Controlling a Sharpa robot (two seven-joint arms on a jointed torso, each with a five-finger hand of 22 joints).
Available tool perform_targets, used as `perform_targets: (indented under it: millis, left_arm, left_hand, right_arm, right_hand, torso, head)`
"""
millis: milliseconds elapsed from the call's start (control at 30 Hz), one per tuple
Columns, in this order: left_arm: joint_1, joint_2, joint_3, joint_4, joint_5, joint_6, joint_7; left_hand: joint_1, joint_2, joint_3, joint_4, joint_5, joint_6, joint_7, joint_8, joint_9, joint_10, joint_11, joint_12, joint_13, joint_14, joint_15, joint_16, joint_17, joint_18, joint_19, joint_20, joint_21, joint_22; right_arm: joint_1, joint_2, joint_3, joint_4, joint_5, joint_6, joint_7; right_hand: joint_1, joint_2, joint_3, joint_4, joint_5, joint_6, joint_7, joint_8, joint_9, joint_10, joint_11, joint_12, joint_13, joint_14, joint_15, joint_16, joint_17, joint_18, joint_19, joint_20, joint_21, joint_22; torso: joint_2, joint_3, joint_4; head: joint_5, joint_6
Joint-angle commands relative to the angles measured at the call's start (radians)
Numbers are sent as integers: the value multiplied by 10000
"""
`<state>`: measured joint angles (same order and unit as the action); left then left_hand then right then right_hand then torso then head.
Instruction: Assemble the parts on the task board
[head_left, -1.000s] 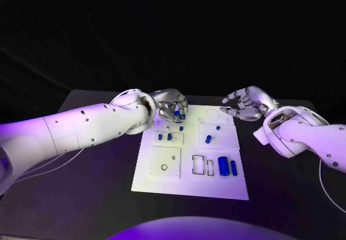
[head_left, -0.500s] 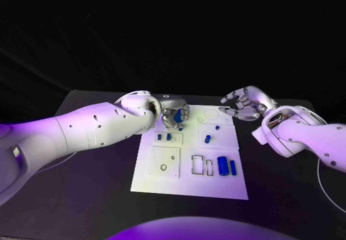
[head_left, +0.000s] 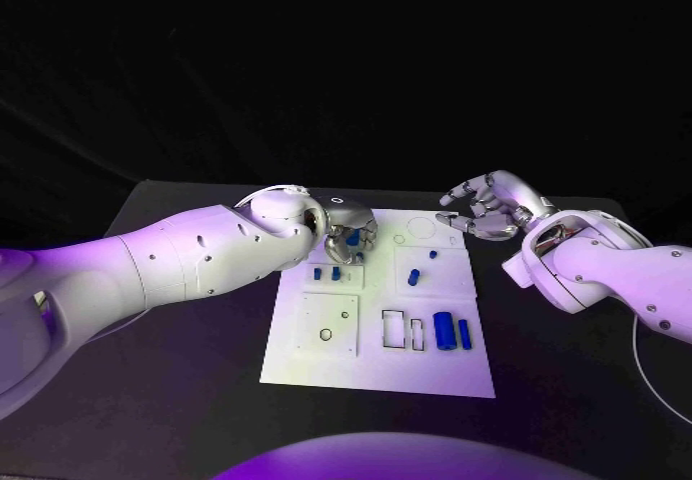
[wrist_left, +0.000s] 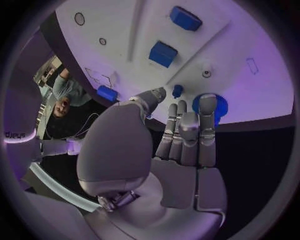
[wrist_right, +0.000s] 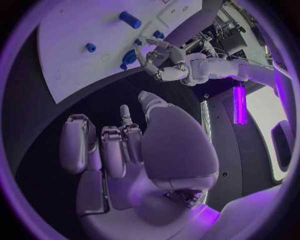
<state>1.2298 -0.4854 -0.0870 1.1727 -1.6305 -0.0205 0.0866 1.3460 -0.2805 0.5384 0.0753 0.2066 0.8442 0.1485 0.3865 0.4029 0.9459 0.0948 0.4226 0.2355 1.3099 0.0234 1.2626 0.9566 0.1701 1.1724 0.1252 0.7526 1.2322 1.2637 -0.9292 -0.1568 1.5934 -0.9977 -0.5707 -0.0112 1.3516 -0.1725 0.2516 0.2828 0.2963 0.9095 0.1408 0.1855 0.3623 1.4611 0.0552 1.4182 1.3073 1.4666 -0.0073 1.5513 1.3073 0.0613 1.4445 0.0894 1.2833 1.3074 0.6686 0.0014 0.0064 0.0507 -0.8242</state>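
Note:
The white task board (head_left: 378, 360) lies in the middle of the black table. My left hand (head_left: 343, 231) is over its far left corner. In the left wrist view its stretched fingers (wrist_left: 187, 131) touch a round blue part (wrist_left: 217, 105) at the board's edge, with the thumb apart beside a small blue peg (wrist_left: 177, 90). Nothing is gripped. My right hand (head_left: 489, 212) hovers off the board's far right corner with its fingers (wrist_right: 112, 150) curled in on nothing. The right wrist view shows the left hand (wrist_right: 164, 62) beside the round part (wrist_right: 130, 56).
Two blue cylinders (head_left: 453, 332) lie near the board's right edge, next to outlined slots (head_left: 395, 329). Small blue blocks (head_left: 327, 272) and pegs (head_left: 414, 277) stand mid-board. A square outline with a hole (head_left: 329, 323) sits at the left. Black table surrounds the board.
My left hand has turned and sunk lower onto the board's far left corner, the blue part moving down with it. The right hand has barely moved.

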Motion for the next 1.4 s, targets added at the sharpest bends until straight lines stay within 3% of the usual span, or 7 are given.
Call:
perform_targets:
  millis: [33, 467, 967, 1400]
  left_arm:
    - [-16, 79, 5, -44, -300, 347, -221]
    - [-110, 222, 9, -288, -340, 513, -439]
    - [-127, 259, 13, -379, -339, 438, -495]
    - [-129, 277, 13, -353, -232, 418, -416]
  left_hand:
    - [-84, 44, 47, -66, 43, 40, 63, -107, -34, 100, 31, -60, -42, 134, 8, 134, 115, -209, 151, 15, 206, 105]
    - [-40, 152, 237, -179, 81, 283, 44, -212, -74, 370, 14, -154, -212, 446, -2, 564, 577, -295, 460, 28, 867, 499]
    - [25, 471, 689, -391, -191, 617, -2, -347, -81, 927, -77, -293, -444, 835, -73, 1055, 1089, -436, 918, -20, 1878, 1100]
    - [-152, 386, 685, -423, -268, 615, -26, -476, -98, 1119, -119, -416, -530, 1008, -114, 1218, 1290, -501, 1097, -65, 2256, 1311]
  right_arm:
    - [-3, -1, 2, 24, -104, 67, 32]
    - [-2, 13, 2, 21, -104, 52, 55]
    - [-3, 31, 2, 13, -104, 64, 54]
    - [-3, 41, 2, 4, -104, 71, 47]
  right_hand:
    - [-94, 16, 55, 22, 58, -30, -43, 28, 14, -65, -19, -35, 1083, 858, -96, -57, 1852, 60, -39, -2, -53, 1293]
    - [-95, 14, 69, 20, 62, -34, -43, 30, 17, -66, -19, -37, 1083, 861, -96, -55, 1864, 59, -36, -2, -48, 1296]
    - [-99, 20, 92, 20, 70, -13, -46, 45, 27, -40, -23, -4, 1116, 863, -97, -52, 1876, 53, -24, -3, -24, 1309]
    - [-103, 21, 101, 21, 71, 3, -49, 56, 33, -32, -24, 5, 1125, 865, -98, -49, 1885, 52, -22, -3, -20, 1312]
  torso:
    - [1, 0, 2]
    - [-9, 8, 18]
    - [-18, 3, 10]
    - [-19, 7, 12]
  head:
    - [-5, -4]
    - [-24, -26]
    - [-17, -43]
    - [-10, -51]
